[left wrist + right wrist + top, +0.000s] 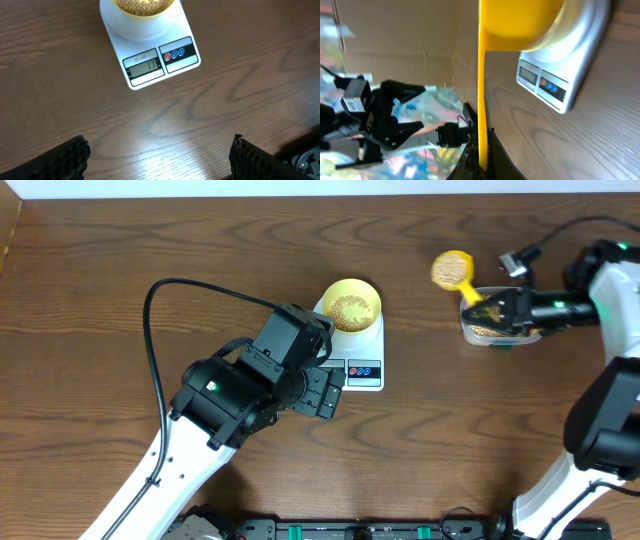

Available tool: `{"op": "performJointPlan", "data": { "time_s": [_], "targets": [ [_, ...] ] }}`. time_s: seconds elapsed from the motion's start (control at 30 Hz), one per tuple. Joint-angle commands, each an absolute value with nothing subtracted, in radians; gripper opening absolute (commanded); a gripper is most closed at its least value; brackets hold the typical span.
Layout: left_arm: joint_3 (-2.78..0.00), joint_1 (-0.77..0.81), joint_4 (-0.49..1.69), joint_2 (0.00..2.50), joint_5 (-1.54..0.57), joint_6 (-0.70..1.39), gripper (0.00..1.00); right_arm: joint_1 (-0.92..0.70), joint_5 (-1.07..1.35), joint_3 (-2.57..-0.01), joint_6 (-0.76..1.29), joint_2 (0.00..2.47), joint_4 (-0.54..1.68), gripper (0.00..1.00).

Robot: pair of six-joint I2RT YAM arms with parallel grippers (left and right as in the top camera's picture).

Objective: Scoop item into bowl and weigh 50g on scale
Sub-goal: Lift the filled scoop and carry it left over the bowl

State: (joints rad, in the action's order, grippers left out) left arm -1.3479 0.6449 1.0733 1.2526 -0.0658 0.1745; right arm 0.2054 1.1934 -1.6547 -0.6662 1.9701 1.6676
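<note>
The pale-yellow bowl stands on the white scale and holds tan beans. In the left wrist view the scale shows its lit display, with the bowl at the top edge. My left gripper is open and empty over bare table just in front of the scale, fingers wide apart. My right gripper is shut on the handle of a bright yellow scoop, which carries beans and is held right of the scale. The scoop fills the top of the right wrist view.
A clear plastic tub with beans sits under my right gripper at the right. A black cable loops over the table left of the scale. The left arm body lies in front of the scale.
</note>
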Motion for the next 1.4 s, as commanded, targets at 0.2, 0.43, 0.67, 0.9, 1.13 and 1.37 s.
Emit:
{"op": "performJointPlan", "data": {
  "time_s": [0.2, 0.43, 0.67, 0.9, 1.13, 1.37],
  "targets": [
    [-1.38, 0.641, 1.076, 1.24, -0.067, 0.154, 0.92, 0.017, 1.24, -1.747, -0.685, 1.974, 1.662, 0.01],
    [-1.38, 0.641, 1.076, 1.24, -0.067, 0.154, 0.92, -0.081, 1.205, -1.754, -0.684, 1.974, 1.617, 0.01],
    [-1.38, 0.641, 1.076, 1.24, -0.067, 0.154, 0.92, -0.161, 1.106, -1.754, -0.557, 1.974, 1.493, 0.01],
    [-1.38, 0.641, 1.076, 1.24, -0.067, 0.154, 0.92, -0.209, 1.0, -1.754, -0.457, 1.974, 1.402, 0.01],
    [-1.38, 0.641, 1.076, 1.24, -0.067, 0.154, 0.92, -0.224, 0.916, -1.754, -0.414, 1.974, 1.365, 0.01],
    [-1.38, 0.641, 1.076, 1.24, -0.067, 0.154, 0.92, -0.224, 0.871, -1.754, -0.377, 1.974, 1.325, 0.01]
  ]
}}
